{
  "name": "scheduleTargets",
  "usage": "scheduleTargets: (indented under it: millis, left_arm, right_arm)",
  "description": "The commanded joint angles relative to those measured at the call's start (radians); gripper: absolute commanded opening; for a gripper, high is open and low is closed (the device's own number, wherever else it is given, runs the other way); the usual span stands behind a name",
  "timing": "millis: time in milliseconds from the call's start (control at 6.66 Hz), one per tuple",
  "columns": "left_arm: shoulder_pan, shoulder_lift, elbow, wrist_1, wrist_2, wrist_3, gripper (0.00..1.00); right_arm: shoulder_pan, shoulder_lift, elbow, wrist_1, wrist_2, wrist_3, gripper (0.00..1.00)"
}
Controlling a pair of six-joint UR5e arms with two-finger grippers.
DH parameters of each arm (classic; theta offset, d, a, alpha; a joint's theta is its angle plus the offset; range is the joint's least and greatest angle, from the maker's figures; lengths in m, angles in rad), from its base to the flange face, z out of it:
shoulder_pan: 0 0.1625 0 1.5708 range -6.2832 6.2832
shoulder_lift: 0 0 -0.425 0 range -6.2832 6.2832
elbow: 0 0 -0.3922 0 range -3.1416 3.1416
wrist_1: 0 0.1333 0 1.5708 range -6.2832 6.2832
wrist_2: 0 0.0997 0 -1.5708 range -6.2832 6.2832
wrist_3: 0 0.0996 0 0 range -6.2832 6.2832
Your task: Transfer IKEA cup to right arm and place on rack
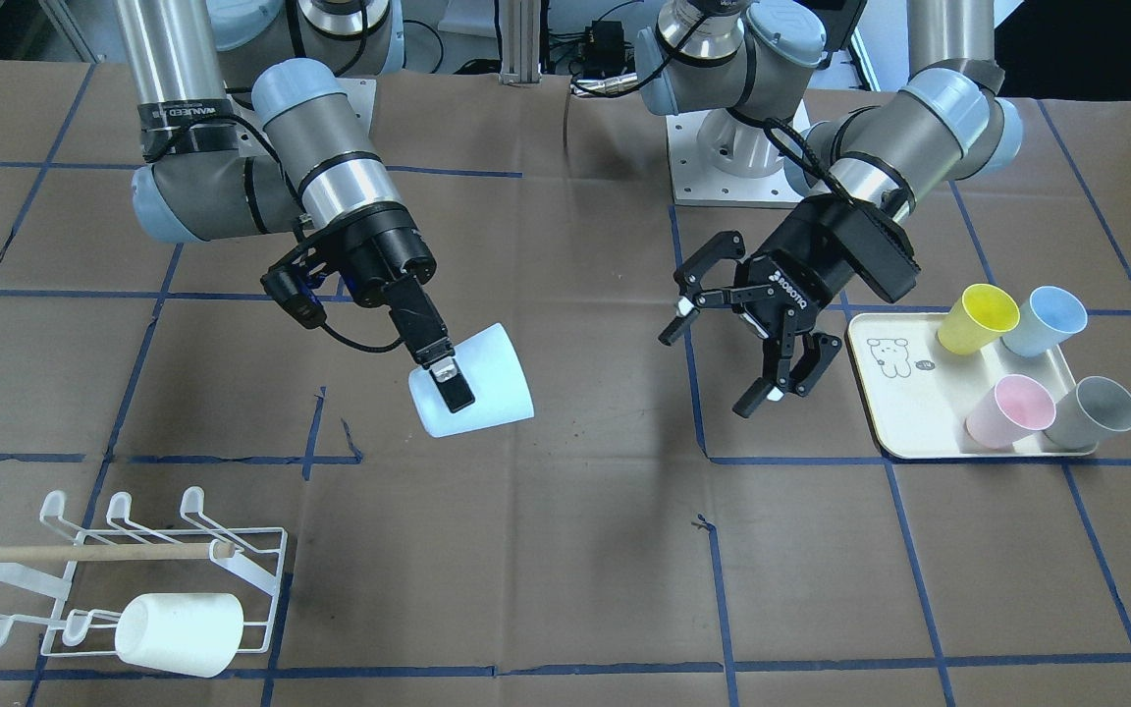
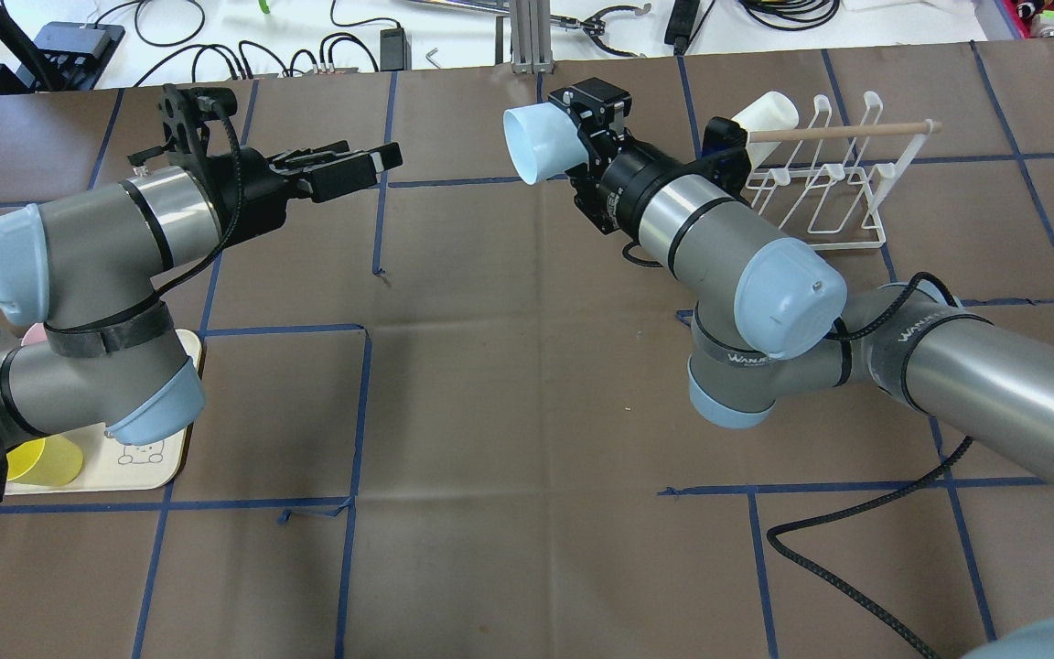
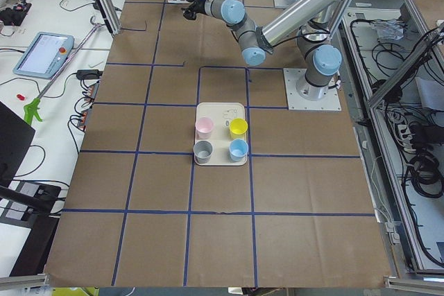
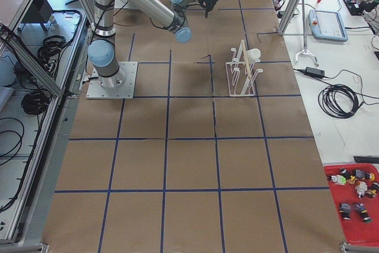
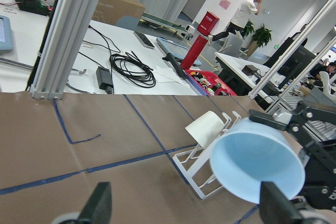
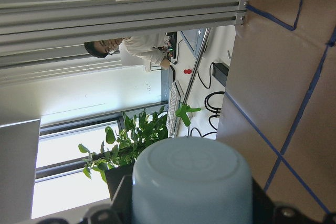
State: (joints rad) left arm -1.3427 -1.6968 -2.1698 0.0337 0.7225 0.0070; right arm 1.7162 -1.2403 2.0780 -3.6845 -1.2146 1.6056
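The right hand (image 1: pixel 452 387) is clenched on a pale blue cup (image 1: pixel 492 378), holding it in the air above the brown papered surface (image 1: pixel 565 550). The cup is a smooth, plain tumbler with no handle, narrow at the base and widening to the rim. It lies tipped on its side in the grip, with its base toward the right wrist and its open mouth facing the left hand (image 1: pixel 713 368). One black finger (image 1: pixel 448 378) lies across the cup's outer wall.

The left hand is released and holds nothing. Its jaws are spread wide, and it hangs apart from the cup, with a stretch of bare surface between them.

The rack (image 1: pixel 190 503), low, white and made of wire, stands on the robot's right side at the far edge of the surface. A pale wooden dowel (image 1: pixel 84 553) runs across it. A white cup (image 1: pixel 178 633) already lies on its prongs (same shape as the blue one).

On the robot's left side sits a cream tray (image 1: pixel 894 393) with a small cartoon print. It carries four more tumblers: yellow (image 1: pixel 976 319), blue (image 1: pixel 1045 321), pink (image 1: pixel 1009 410) and grey (image 1: pixel 1096 412).
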Motion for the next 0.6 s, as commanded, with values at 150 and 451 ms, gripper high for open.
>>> scheduleTargets:
  millis: [150, 451]
  left_arm:
    - [-0.039, 0.018, 0.14, -0.254, 0.327, -0.117, 0.99]
    - [-0.137, 0.022, 0.403, -0.775, 0.551, -0.117, 0.99]
  right_arm:
    - [-0.137, -0.011, -0.021, 0.006, -0.006, -0.159, 0.34]
    - [-0.176, -0.013, -0.036, 0.004, -0.081, -0.47, 0.33]
